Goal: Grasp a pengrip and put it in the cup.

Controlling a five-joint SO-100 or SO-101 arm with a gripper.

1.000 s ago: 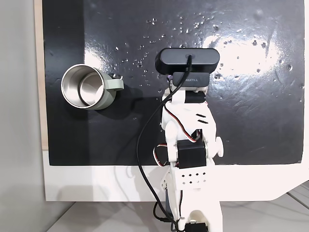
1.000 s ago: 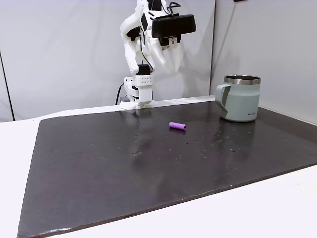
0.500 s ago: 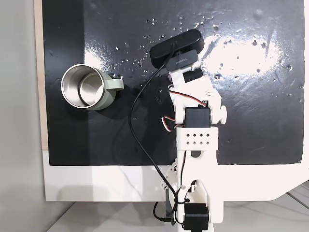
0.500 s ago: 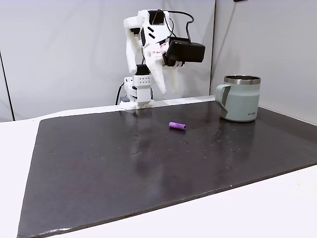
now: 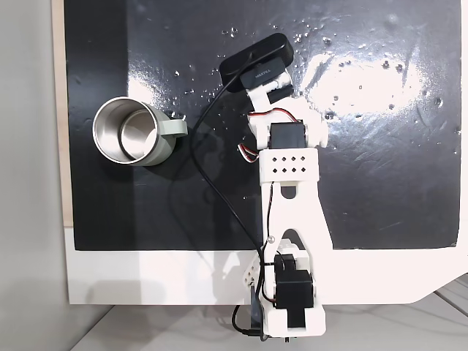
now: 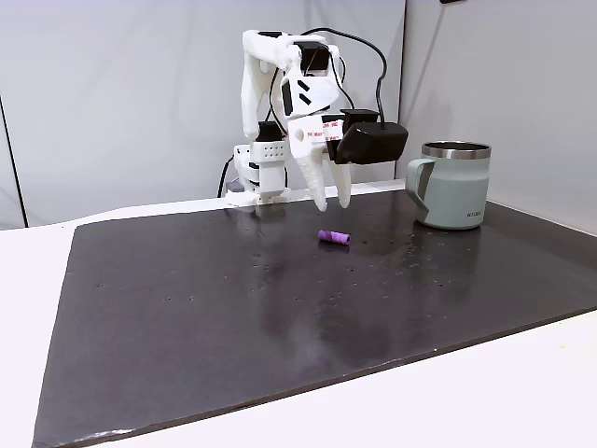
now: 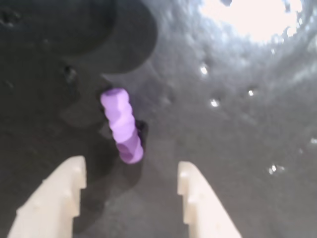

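Black, glossy surface [image 6: 280, 308] bearing the pengrip [image 6: 334, 238] and, well apart to its right in a fixed view, the cup [image 6: 457, 185]. Tool [image 6: 330, 202] hangs above the pengrip, jaws part open, holding nothing. Wrist view: pengrip [image 7: 122, 125] lies just ahead of the two pale fingertips [image 7: 59, 191]. From above, the cup [image 5: 135, 132] shows its steel interior.

cup [image 5: 124, 132]: shiny steel | mat [image 6: 187, 317]: glossy black | pengrip [image 7: 122, 125]: matt, ridged
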